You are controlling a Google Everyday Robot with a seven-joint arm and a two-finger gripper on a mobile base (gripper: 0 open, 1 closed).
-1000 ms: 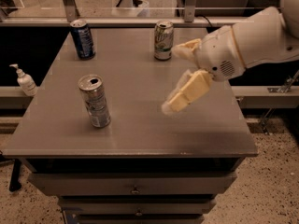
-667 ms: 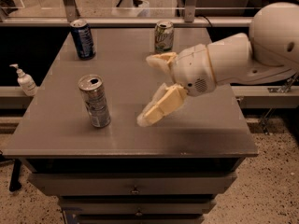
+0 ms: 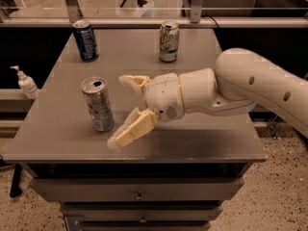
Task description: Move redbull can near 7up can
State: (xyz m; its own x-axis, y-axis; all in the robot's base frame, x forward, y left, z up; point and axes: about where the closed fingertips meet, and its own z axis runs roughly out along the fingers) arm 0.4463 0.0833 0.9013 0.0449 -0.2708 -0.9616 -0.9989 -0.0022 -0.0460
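The redbull can (image 3: 98,104), slim and silver with an open top, stands upright on the grey table (image 3: 207,138) at the left middle. The 7up can (image 3: 169,41), pale white and green, stands upright at the back centre. My gripper (image 3: 120,110) is open and empty, just right of the redbull can at its height, with one cream finger (image 3: 133,83) behind and one finger (image 3: 131,130) in front. The fingers do not touch the can.
A dark blue can (image 3: 85,40) stands at the table's back left. A white pump bottle (image 3: 26,83) sits on a ledge left of the table. Drawers run below the table's front edge. My arm reaches in from the right.
My gripper has moved left across the table, from the right side to just beside the redbull can. It stayed open. The cans have not moved.
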